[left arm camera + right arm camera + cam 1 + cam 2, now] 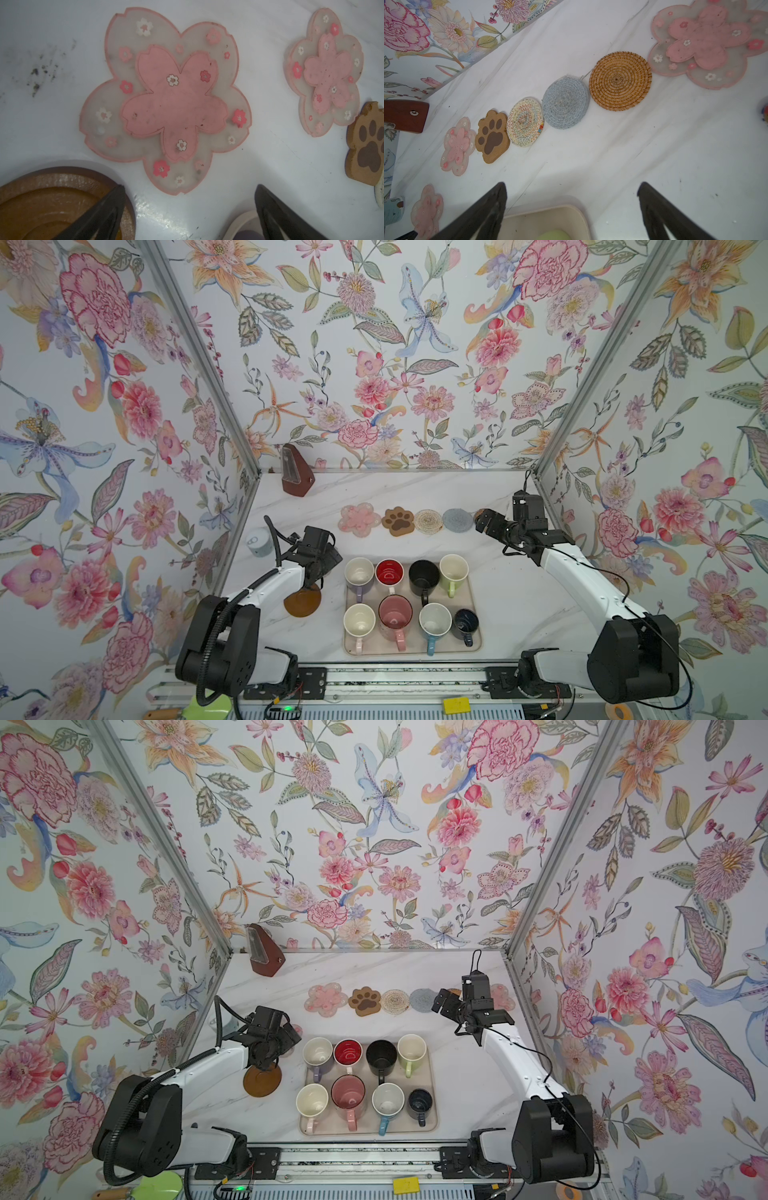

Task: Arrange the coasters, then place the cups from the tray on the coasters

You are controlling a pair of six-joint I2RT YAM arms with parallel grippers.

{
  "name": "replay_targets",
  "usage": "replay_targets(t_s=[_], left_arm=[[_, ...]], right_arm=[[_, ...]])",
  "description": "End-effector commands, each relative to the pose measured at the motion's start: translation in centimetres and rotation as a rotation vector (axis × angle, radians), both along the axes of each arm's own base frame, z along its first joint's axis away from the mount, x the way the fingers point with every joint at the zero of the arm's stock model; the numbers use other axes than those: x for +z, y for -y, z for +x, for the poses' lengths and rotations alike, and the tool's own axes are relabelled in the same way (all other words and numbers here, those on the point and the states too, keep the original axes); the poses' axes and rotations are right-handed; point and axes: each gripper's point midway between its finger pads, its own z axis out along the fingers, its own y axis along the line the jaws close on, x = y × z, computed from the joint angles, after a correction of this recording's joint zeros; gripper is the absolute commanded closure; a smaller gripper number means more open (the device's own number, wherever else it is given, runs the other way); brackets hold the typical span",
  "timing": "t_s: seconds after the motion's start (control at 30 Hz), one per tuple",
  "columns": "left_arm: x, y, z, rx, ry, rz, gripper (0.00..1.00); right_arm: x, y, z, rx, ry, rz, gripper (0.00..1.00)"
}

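Beige tray [378,649], low centre in both top views, holds all eight cups [395,616]; your coasters [398,521] line up above it, brown disc [302,600] stray at left. Left wrist view: left gripper [189,187] agape, empty, a loose pink flower [166,101] before it. Right wrist view: right gripper [571,184] agape, empty, facing the row.

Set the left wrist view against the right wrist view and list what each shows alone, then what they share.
Left wrist only: the round brown disc coaster and the rim of a lavender ceramic mug. Right wrist only: the grey woven round coaster, the tan rattan round coaster and a corner of the beige tray. Both: the brown paw-print coaster and the translucent pink flower coaster beside it.
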Motion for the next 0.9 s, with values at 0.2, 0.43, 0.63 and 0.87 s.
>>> replay_targets(t_s=[0.2, 0.43, 0.63, 0.87], left_arm=[[-0.8, 0.6, 1.1, -0.005, 0.005, -0.034, 0.01], [-1.5, 0.3, 0.9, 0.001, -0.017, -0.027, 0.01], [-2.2, 0.0, 0.7, 0.012, -0.032, -0.027, 0.01], [-2.6, -0.7, 1.3, 0.032, -0.022, -0.034, 0.01]], right_arm=[[0.9, 0.6, -0.4, -0.006, 0.019, -0.027, 0.01], [1.0, 0.7, -0.5, -0.012, 0.021, -0.026, 0.01], [1.0, 0.7, -0.5, -0.013, 0.020, -0.024, 0.01], [1.0, 0.7, -0.5, -0.011, 0.021, -0.021, 0.01]])
